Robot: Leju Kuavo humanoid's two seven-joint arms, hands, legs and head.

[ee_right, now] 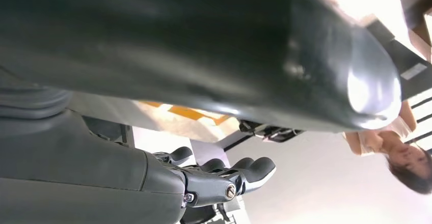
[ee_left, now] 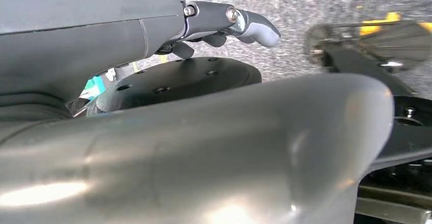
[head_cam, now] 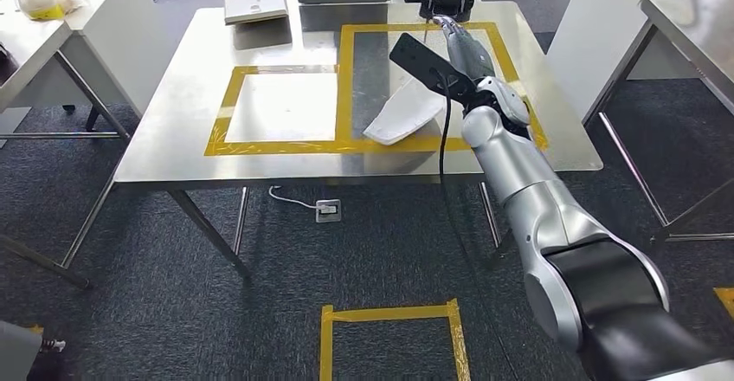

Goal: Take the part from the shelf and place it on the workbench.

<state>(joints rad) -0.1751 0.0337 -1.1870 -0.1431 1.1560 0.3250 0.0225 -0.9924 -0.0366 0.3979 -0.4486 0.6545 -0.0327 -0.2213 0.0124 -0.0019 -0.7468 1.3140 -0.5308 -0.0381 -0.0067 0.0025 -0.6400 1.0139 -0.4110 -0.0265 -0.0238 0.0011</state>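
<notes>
The right arm (head_cam: 537, 199) is silver with a glossy black shoulder shell; a black cable (head_cam: 444, 138) runs along its wrist; the left hand (ee_left: 224, 25) shows grey fingers with silver screws.

The right hand (head_cam: 460, 48) is reaching over the steel workbench (head_cam: 173, 138), its fingers stretching out past the dark plate on its wrist. Its thumb is blurring across the right wrist view and covering the palm. The picture's edge is cutting off a person (ee_right: 402, 152) standing beyond the bench.
</notes>
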